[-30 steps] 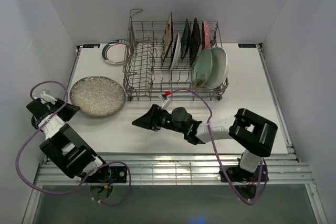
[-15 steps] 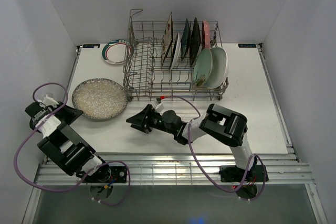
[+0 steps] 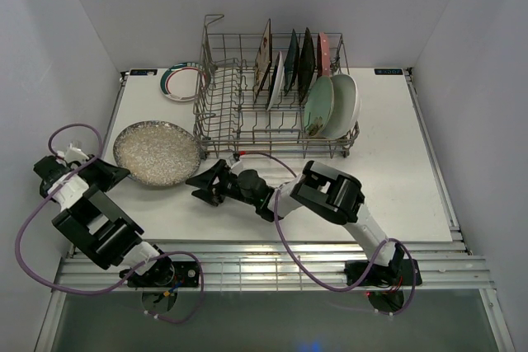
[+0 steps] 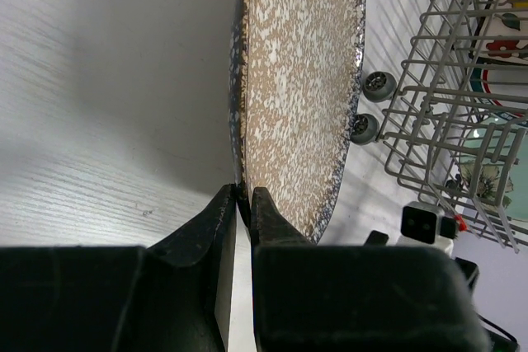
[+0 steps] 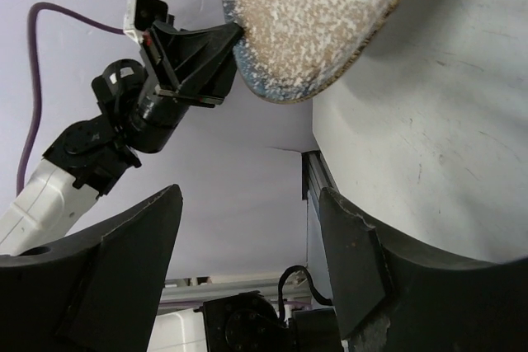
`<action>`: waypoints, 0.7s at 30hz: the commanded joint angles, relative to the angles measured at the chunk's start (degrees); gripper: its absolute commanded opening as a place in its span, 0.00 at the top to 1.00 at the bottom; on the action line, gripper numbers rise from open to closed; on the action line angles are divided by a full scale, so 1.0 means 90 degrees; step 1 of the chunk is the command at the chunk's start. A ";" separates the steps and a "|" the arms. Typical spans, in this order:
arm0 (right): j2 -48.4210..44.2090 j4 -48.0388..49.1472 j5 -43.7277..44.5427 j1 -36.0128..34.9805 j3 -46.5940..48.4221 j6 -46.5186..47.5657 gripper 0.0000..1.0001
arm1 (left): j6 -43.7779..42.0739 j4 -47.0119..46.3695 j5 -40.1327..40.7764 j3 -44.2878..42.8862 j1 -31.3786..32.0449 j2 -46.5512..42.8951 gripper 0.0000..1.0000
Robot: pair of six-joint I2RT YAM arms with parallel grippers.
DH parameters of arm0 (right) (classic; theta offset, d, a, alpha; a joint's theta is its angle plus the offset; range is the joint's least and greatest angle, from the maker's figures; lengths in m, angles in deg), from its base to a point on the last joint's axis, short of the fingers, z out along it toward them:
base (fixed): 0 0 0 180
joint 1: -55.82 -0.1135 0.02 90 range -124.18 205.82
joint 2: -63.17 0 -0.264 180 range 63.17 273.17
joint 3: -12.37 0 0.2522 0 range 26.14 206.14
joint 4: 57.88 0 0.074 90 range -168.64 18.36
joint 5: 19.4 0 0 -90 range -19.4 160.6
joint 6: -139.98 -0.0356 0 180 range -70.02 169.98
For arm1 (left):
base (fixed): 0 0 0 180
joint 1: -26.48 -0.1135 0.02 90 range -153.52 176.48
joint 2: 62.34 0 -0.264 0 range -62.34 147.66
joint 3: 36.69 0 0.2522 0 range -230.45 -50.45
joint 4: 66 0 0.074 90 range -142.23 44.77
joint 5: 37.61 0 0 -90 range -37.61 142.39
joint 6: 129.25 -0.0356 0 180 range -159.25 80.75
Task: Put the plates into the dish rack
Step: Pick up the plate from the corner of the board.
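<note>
The speckled grey round plate (image 3: 157, 152) lies left of the dish rack (image 3: 223, 121), a grey wire rack with several plates standing on edge in its right half. My left gripper (image 3: 118, 173) is shut on this plate's near-left rim; in the left wrist view its tips (image 4: 245, 202) pinch the edge of the speckled plate (image 4: 297, 80). My right gripper (image 3: 198, 188) stands open just right of the plate, low over the table, with nothing between its fingers. The right wrist view shows the speckled plate (image 5: 318, 14) ahead and the left gripper (image 5: 216, 49) on its rim.
A white plate with a green and red rim (image 3: 183, 82) lies flat at the back left, beside the rack's tall looped handle (image 3: 212, 39). The rack's small wheels (image 4: 375, 86) show near the plate. A purple cable (image 3: 272, 158) trails along the right arm.
My right gripper has travelled left across the table to the speckled plate's right edge, still open. The left arm shifted slightly, keeping its grip on the rim.
</note>
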 commanded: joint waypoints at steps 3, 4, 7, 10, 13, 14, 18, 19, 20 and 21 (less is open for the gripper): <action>0.0327 -0.0127 0.0118 -0.0046 0.0513 -0.0418 0.27 | -0.0276 0.0517 -0.1208 -0.0415 0.0047 -0.0070 1.00; 0.0347 -0.0185 0.0118 -0.0046 0.0562 -0.0447 0.27 | -0.0306 0.0575 -0.1247 -0.0435 0.0047 -0.0060 1.00; 0.0464 -0.0419 0.0108 -0.0027 0.0786 -0.0477 0.27 | -0.0491 0.0732 -0.1384 -0.0503 0.0047 -0.0021 1.00; 0.0620 -0.0459 0.0098 0.0002 0.0962 -0.0584 0.27 | -0.0753 0.0956 -0.1491 -0.0611 0.0038 0.0037 1.00; 0.0796 -0.0596 0.0040 0.0032 0.1216 -0.0682 0.28 | -0.0891 0.1152 -0.1559 -0.0708 0.0038 0.0086 1.00; 0.0913 -0.0605 0.0030 0.0041 0.1284 -0.0721 0.28 | -0.0911 0.1181 -0.1589 -0.0719 0.0038 0.0096 1.00; 0.1167 -0.0703 -0.0038 0.0061 0.1655 -0.0896 0.31 | -0.1048 0.1425 -0.1638 -0.0826 0.0028 0.0145 1.00; 0.1197 -0.0723 -0.0039 0.0071 0.1704 -0.0926 0.31 | -0.1106 0.1464 -0.1638 -0.0855 0.0009 0.0155 1.00; 0.1274 -0.0732 -0.0048 0.0071 0.1743 -0.0946 0.31 | -0.1136 0.1523 -0.1677 -0.0855 0.0008 0.0145 1.00; 0.1323 -0.0752 -0.0048 0.0081 0.1782 -0.0975 0.31 | -0.1165 0.1552 -0.1706 -0.0865 -0.0001 0.0145 1.00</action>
